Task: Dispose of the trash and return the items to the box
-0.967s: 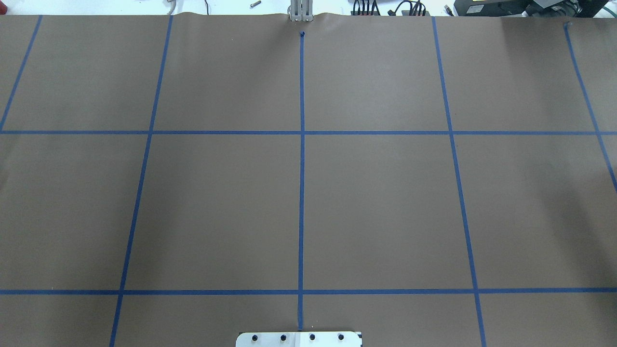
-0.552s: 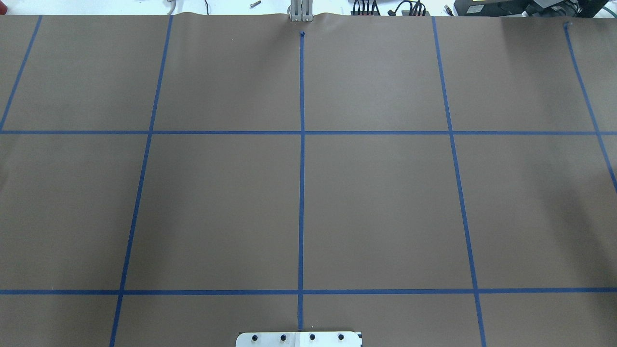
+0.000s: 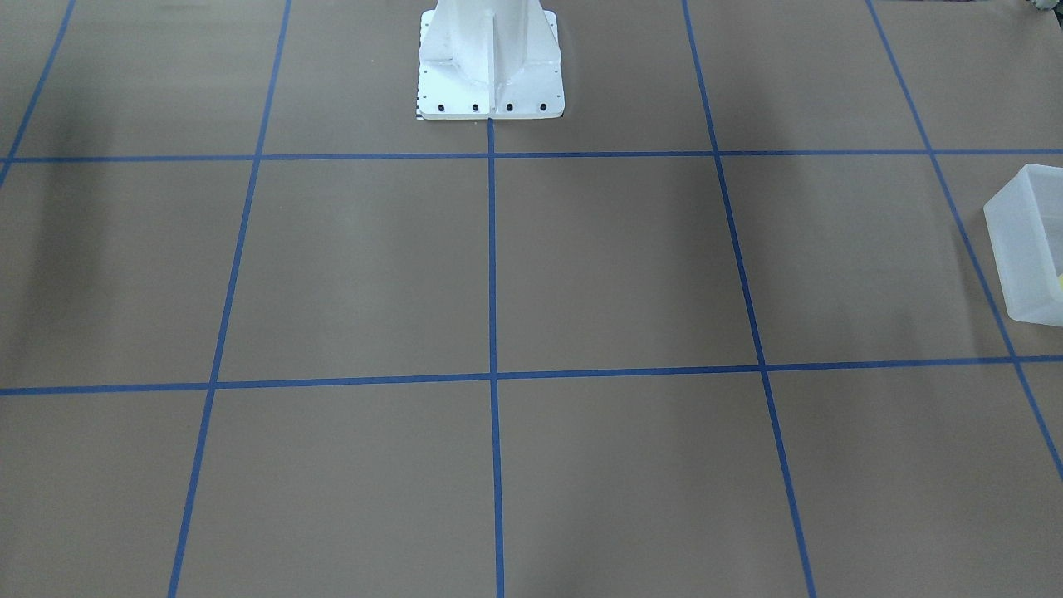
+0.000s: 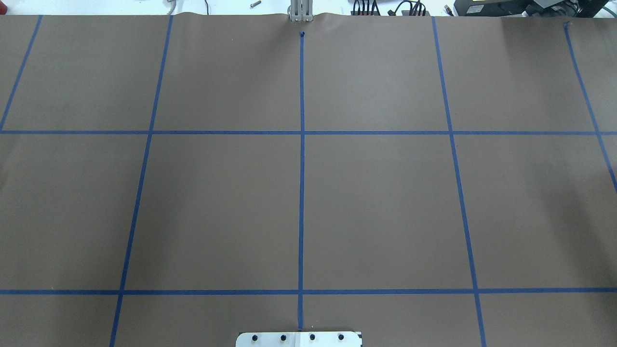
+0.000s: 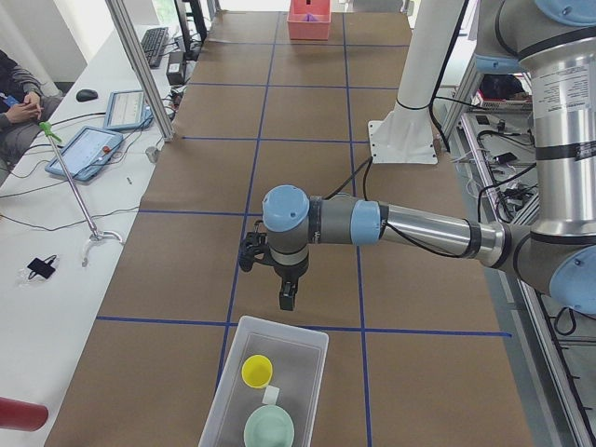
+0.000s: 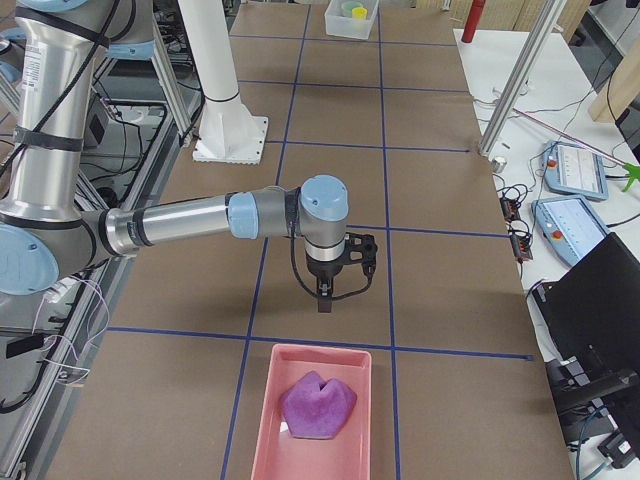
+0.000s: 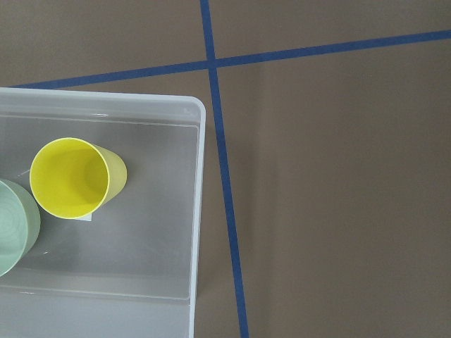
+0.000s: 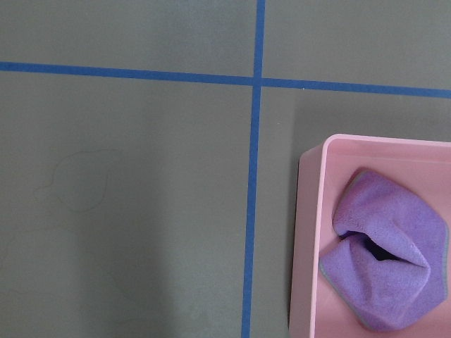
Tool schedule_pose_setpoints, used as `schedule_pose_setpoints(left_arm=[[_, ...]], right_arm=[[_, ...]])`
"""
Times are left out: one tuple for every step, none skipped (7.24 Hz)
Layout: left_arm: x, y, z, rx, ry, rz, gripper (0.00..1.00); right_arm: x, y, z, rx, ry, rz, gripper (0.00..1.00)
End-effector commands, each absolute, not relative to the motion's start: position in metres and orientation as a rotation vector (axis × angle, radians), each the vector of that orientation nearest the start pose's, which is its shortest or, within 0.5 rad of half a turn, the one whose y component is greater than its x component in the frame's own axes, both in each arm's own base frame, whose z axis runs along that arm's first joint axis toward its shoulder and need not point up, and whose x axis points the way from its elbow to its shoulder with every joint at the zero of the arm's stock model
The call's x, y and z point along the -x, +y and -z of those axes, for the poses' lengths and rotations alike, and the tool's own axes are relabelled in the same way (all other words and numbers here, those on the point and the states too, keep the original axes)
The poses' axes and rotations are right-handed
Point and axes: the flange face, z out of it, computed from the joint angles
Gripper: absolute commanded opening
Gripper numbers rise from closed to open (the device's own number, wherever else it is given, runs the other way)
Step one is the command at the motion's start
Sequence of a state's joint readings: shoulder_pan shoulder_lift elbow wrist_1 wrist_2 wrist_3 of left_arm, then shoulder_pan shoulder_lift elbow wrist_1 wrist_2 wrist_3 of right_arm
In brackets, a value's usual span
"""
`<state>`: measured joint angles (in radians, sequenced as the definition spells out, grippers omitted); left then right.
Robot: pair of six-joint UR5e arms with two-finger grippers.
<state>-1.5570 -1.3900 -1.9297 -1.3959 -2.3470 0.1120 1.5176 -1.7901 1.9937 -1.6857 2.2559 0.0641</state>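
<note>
The frosted white box [image 5: 279, 324] stands on the brown table. A yellow cup [image 5: 257, 371] and a mint-green bowl [image 5: 268, 430] stand upright inside it. The left wrist view shows the box [image 7: 199, 176], cup [image 7: 70, 177] and bowl [image 7: 13, 225] from above. My left gripper [image 5: 289, 300] hangs high above the table beside the box's end; I cannot tell whether it is open or shut. My right gripper [image 6: 324, 298] hangs in front of a pink tray [image 6: 262, 420] that holds a purple wad [image 6: 318, 405]; I cannot tell its state either.
The box's corner [image 3: 1017, 249] shows at the front-facing view's right edge. The robot's white pedestal [image 3: 490, 66] stands at the table's robot side. Blue tape lines cross the brown paper. Operators' tablets [image 5: 86, 152] and metal posts line the far side.
</note>
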Motion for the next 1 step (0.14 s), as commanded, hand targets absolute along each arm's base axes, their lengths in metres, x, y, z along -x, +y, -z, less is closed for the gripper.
schedule_pose_setpoints(left_arm=[[0.058,-0.4109,-0.5821,-0.041,0.774,-0.121,0.98]], right_arm=[[-0.0523,-0.404,-0.5626,-0.06,-0.674,0.019,1.0]])
